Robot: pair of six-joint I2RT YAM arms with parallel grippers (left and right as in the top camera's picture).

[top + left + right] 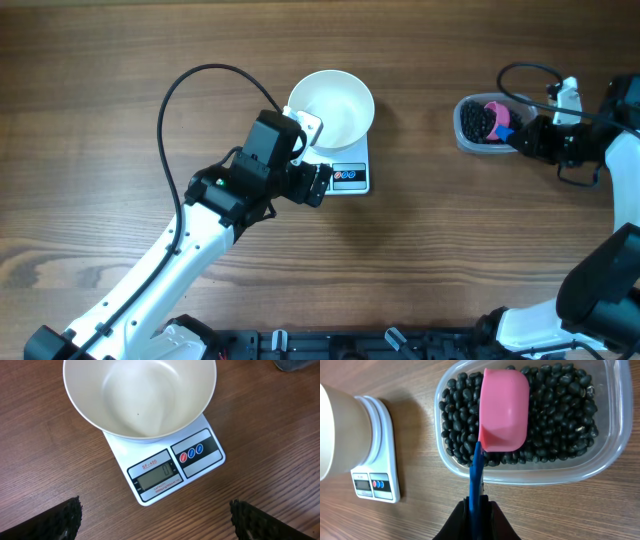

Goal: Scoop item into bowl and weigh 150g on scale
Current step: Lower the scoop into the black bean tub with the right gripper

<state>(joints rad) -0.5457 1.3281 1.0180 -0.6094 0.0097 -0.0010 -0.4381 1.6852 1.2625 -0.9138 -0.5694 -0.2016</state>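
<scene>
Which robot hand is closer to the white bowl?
Left. The left hand is open right beside the bowl and scale. The right hand is far off at the bean tub, holding the pink scoop.

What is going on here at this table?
The right end effector is shut on the blue handle of a pink scoop, whose cup is among the black beans in the clear tub. The white bowl stands empty on the scale, which reads zero. The left end effector hovers open before the scale.
</scene>
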